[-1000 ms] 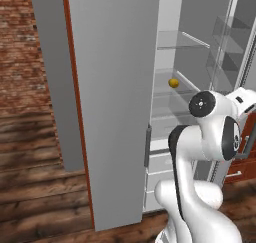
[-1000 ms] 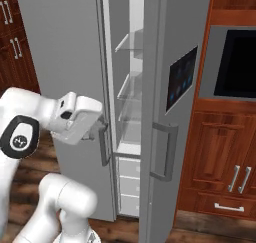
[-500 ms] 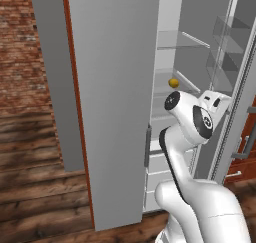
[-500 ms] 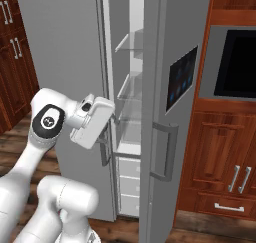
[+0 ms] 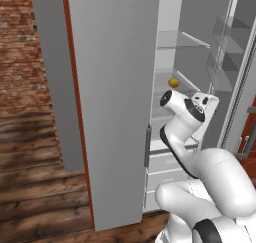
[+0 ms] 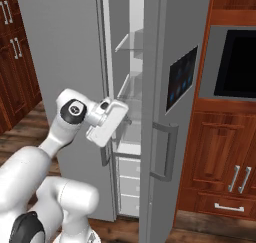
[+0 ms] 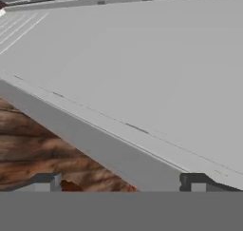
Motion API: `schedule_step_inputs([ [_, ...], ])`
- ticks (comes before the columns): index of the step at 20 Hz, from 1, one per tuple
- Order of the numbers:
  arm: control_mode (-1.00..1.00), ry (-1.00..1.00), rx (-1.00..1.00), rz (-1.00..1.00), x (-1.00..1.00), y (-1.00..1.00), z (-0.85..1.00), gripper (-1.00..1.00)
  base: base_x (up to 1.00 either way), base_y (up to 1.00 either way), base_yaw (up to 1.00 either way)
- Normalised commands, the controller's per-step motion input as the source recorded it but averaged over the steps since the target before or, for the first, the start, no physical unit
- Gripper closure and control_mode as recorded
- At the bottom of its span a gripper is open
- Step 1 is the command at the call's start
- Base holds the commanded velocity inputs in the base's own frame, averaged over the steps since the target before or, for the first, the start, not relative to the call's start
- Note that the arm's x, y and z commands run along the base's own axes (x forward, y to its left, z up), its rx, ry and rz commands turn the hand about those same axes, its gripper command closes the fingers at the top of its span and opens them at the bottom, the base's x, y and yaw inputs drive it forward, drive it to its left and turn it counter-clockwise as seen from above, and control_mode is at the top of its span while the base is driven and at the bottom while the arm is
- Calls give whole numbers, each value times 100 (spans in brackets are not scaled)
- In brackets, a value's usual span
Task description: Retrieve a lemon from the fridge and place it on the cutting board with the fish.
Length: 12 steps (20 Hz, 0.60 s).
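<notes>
The fridge (image 5: pixel 115 87) stands with its right door swung wide, showing a white interior and glass shelves. The lemon (image 5: pixel 173 82), small and yellow, sits on a middle glass shelf. My hand reaches toward the opening just below and right of the lemon. In the right base view my gripper (image 6: pixel 124 121) points into the gap between the doors of the fridge (image 6: pixel 65 47). In the hand view my gripper (image 7: pixel 122 183) is open, its fingertips (image 7: pixel 45 182) wide apart with nothing between them, facing a grey fridge panel. The cutting board and the fish are out of view.
The right fridge door (image 6: pixel 170 47) carries a dark screen and a bar handle (image 6: pixel 167 152). A black microwave (image 6: pixel 240 62) is set in wooden cabinets to its right. A brick wall (image 5: pixel 22 52) and wood floor (image 5: pixel 35 187) lie to the left.
The arm has swung forward and carried the hand closer to the fridge opening, under the lemon's shelf. The jaws have stayed wide apart.
</notes>
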Motion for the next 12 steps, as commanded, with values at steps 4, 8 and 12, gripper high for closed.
schedule_step_inputs([
  [4,-100,0,0,8,35,-1,-23,-100,0,0,0],
  [8,-100,1,0,4,36,-44,-37,-100,0,0,0],
  [12,-100,5,0,0,15,-74,-48,-100,0,0,0],
])
